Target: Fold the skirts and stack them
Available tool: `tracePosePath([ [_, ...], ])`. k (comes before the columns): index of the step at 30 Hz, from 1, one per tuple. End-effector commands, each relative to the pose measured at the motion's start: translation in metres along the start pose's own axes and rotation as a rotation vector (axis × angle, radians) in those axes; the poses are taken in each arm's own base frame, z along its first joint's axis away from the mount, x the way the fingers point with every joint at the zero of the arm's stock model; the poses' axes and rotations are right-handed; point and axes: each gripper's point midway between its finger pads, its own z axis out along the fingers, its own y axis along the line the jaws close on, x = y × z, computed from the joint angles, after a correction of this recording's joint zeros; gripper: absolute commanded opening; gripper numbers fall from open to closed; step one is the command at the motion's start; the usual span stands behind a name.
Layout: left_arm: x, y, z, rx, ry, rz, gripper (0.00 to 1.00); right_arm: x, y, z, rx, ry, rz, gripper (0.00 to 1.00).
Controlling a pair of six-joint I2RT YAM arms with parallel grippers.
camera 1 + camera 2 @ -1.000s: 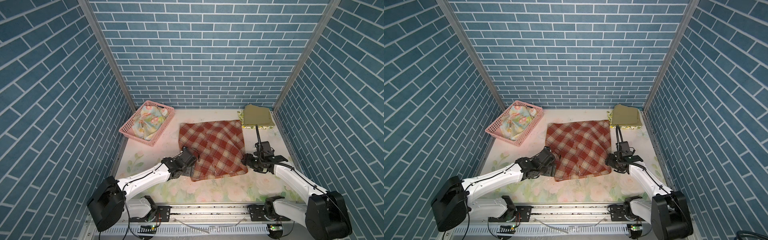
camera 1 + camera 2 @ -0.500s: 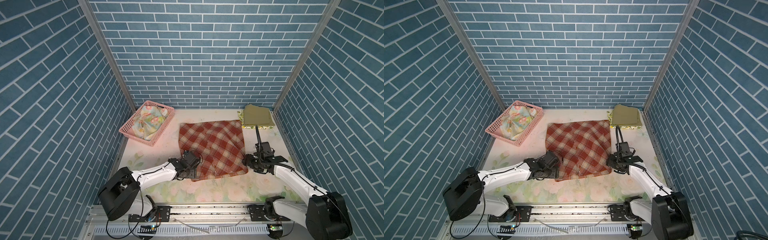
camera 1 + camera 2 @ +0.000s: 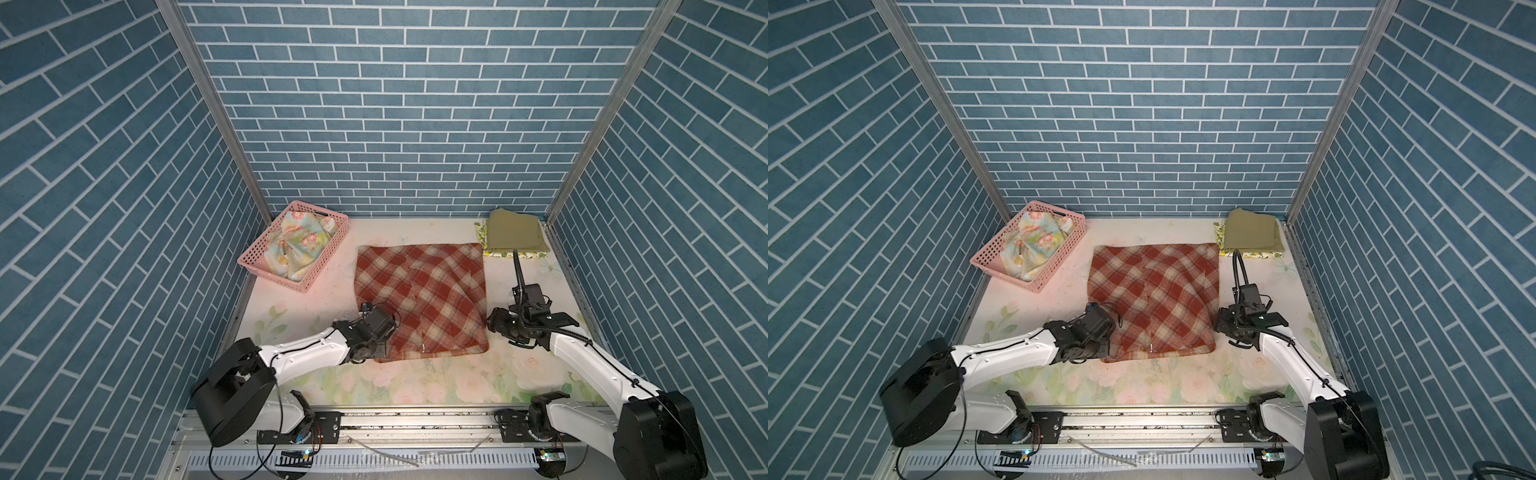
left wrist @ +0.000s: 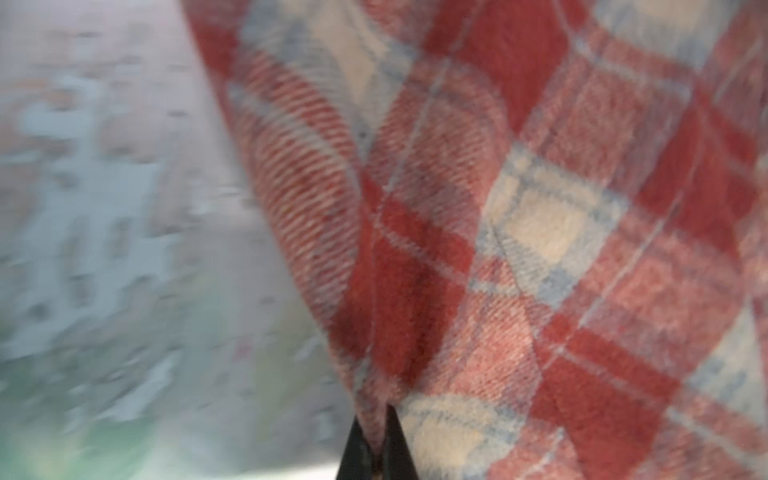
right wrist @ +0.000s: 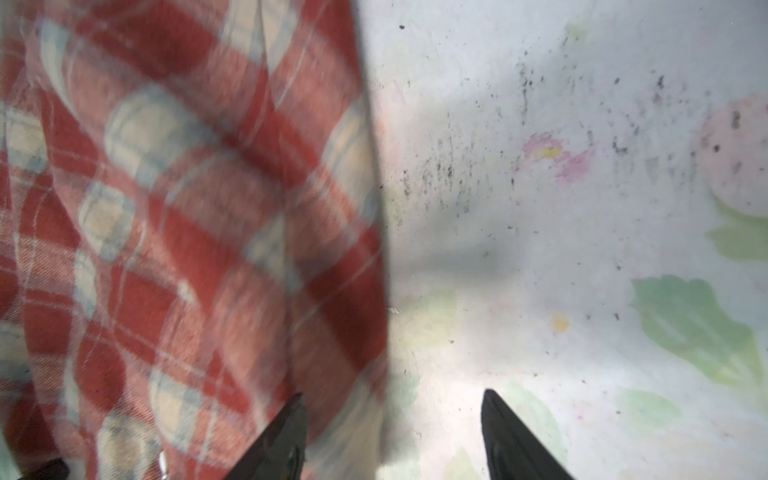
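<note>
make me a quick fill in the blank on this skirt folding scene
The left gripper is ____ on an edge of the plaid skirt.
The right gripper is ____, straddling the opposite edge.
The basket holding the floral skirt is ____.
The olive skirt lies on the lemon-print skirt, so ____ skirts are stacked.
Missing: shut, open, pink, two.

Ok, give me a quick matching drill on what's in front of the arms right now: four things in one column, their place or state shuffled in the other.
Things:
1. plaid skirt
2. olive skirt
3. floral skirt
4. left gripper

Place or state:
A. bunched in the pink basket
B. shut on the plaid skirt's edge
C. spread out in the middle
D. folded on the lemon-print skirt, far right corner

Pairs: 1-C, 2-D, 3-A, 4-B
</note>
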Motion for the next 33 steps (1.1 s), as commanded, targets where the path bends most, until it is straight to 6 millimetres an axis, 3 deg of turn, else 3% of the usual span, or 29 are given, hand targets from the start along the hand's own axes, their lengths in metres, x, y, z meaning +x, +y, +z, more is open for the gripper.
tracePosePath([
  [1, 0.012, 0.055, -0.006, -0.138, 0.031, -0.046, 0.0, -0.012, 0.008, -0.004, -0.01, -0.027, -0.024, 0.66],
  [4, 0.012, 0.065, -0.007, -0.13, 0.027, -0.087, 0.0, -0.013, 0.011, -0.002, -0.025, -0.03, -0.035, 0.67],
  [8, 0.013, 0.064, -0.002, -0.129, 0.041, -0.089, 0.0, -0.021, 0.022, 0.003, -0.061, -0.053, -0.029, 0.67],
  [14, 0.015, 0.06, 0.006, -0.121, 0.062, -0.079, 0.0, -0.07, 0.046, 0.014, -0.073, -0.119, -0.038, 0.66],
  [19, 0.018, 0.063, 0.009, -0.125, 0.064, -0.079, 0.0, -0.103, 0.074, 0.039, -0.072, -0.099, -0.065, 0.6],
  [23, 0.019, 0.062, 0.011, -0.123, 0.066, -0.079, 0.0, -0.103, 0.092, 0.064, -0.048, -0.039, -0.109, 0.55],
  [30, 0.019, 0.059, 0.016, -0.116, 0.076, -0.064, 0.0, -0.103, 0.096, 0.11, 0.058, 0.021, -0.148, 0.46],
  [33, 0.019, 0.058, 0.018, -0.11, 0.079, -0.06, 0.0, -0.096, 0.093, 0.128, 0.11, 0.071, -0.171, 0.35],
])
